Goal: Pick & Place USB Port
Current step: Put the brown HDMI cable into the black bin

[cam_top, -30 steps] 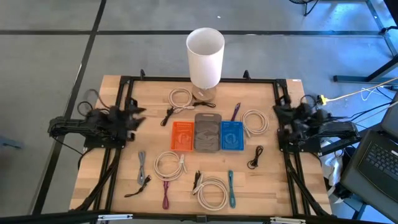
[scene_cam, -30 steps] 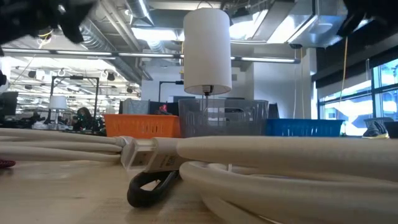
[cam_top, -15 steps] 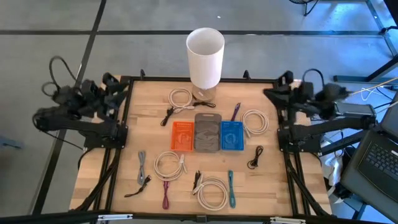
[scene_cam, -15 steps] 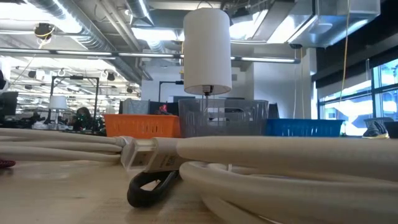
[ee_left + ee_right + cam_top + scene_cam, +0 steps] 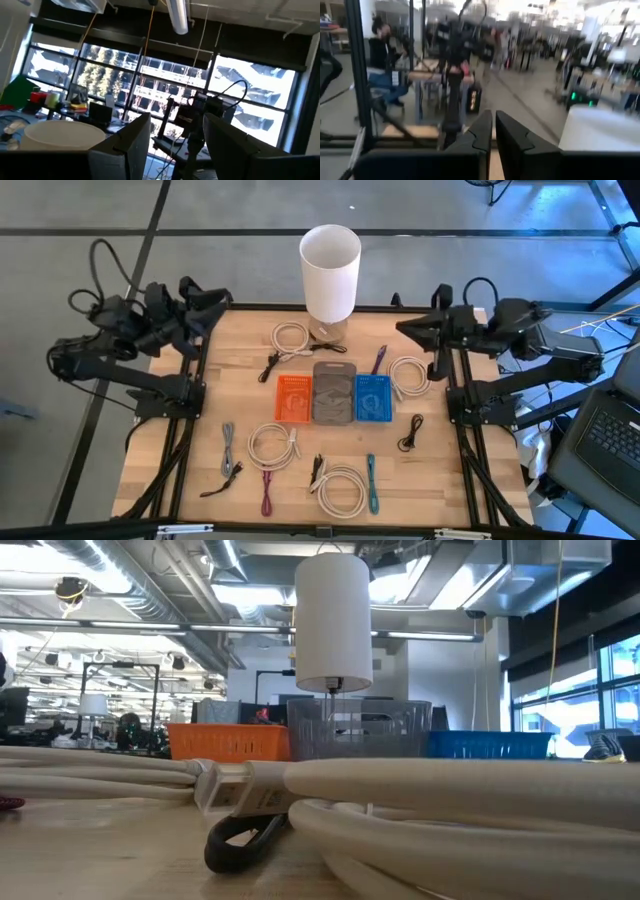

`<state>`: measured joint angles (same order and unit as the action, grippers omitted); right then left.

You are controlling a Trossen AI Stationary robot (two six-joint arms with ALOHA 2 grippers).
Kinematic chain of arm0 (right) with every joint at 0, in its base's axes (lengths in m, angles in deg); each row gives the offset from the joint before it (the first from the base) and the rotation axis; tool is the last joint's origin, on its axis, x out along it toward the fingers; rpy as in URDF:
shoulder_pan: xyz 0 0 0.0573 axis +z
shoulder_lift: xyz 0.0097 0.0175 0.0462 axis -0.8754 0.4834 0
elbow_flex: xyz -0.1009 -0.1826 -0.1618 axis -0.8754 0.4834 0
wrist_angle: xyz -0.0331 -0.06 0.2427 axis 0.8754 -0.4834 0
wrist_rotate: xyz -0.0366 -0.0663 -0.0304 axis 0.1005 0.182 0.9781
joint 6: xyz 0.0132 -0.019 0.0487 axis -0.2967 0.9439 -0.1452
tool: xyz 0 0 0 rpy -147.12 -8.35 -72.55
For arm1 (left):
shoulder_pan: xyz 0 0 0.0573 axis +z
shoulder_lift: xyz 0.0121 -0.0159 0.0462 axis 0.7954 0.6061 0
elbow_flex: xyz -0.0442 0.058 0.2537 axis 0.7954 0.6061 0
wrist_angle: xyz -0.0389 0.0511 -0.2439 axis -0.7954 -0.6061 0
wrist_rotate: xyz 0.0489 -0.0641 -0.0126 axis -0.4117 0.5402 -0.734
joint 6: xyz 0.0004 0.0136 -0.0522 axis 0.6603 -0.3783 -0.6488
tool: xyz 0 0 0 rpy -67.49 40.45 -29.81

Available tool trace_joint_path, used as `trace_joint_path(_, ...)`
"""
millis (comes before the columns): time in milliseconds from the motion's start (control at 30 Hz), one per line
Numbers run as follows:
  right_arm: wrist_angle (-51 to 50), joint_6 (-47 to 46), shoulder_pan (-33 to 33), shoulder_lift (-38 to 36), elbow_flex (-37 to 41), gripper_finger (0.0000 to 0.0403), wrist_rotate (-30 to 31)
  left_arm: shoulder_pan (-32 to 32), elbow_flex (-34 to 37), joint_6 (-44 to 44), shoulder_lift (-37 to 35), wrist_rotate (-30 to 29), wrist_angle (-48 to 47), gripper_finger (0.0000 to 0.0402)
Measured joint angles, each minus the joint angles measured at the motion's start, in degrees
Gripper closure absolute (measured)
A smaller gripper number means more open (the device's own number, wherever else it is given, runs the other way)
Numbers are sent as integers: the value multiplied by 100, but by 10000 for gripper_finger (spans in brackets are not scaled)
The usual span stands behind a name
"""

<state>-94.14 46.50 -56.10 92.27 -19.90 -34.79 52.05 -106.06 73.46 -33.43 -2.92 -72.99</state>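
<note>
The left gripper point(image 5: 215, 302) hangs at the table's point(image 5: 180, 430) far left corner, fingers point(image 5: 125, 145) spread apart and empty. The right gripper point(image 5: 405, 327) sits opposite, fingers point(image 5: 482, 131) nearly closed, also empty. Between them lie the coiled white USB cables point(image 5: 291, 337), beside the three bins point(image 5: 334, 397)

Table point(image 5: 200, 430): pale wood, black frame along its edges.
White cylinder point(image 5: 330, 270): upright at the far edge, centre.
Three small bins, touching in a row at the middle: orange bin point(image 5: 294, 398), grey bin point(image 5: 334, 391), blue bin point(image 5: 374, 398).
Cables: white coils point(image 5: 273, 445) and short dark leads scattered around the bins.
Left gripper point(image 5: 222, 302): raised over the far left corner.
Right gripper point(image 5: 404, 328): raised over the far right edge.
Laptop point(image 5: 608, 435): off the table, right.
</note>
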Motion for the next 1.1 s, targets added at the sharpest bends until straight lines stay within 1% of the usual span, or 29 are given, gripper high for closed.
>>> trace_joint_path(33,-129,-160,0,-4,-5,375,0,0,0,36,11,19,-18,226)
trace_joint_path(100,-416,-487,0,-19,-14,375,0,0,0,39,30,241,0,226)
trace_joint_path(167,-1067,-824,0,-62,-16,375,-1,-4,-1,-14,59,272,-4,226)
trace_joint_path(267,-2486,-1407,0,-127,-16,375,0,-1,41,-149,62,-266,-191,226)
trace_joint_path(333,-3245,-1846,-1,-174,-16,375,33,2,46,-149,71,-582,-434,226)
trace_joint_path(467,-4178,-2680,0,-284,-16,375,42,-1,50,-559,114,-1170,-951,226)
trace_joint_path(533,-4739,-3246,0,-354,-16,375,42,3,50,-947,124,-1163,-1440,226)
trace_joint_path(667,-6282,-4595,0,-403,-16,375,43,-2,57,-1858,170,-1022,-2542,226)
trace_joint_path(767,-7211,-5539,0,-376,-1,375,-25,0,59,-2312,162,-742,-3117,226)
trace_joint_path(800,-7225,-5702,-2,-374,29,375,-25,0,59,-2370,157,-689,-3291,226)
trace_joint_path(900,-7003,-5748,-2,-339,150,375,50,0,59,-2395,115,-656,-3838,226)
trace_joint_path(1100,-6690,-5703,-2,-9,494,375,151,0,59,-2310,-130,-887,-4855,226)
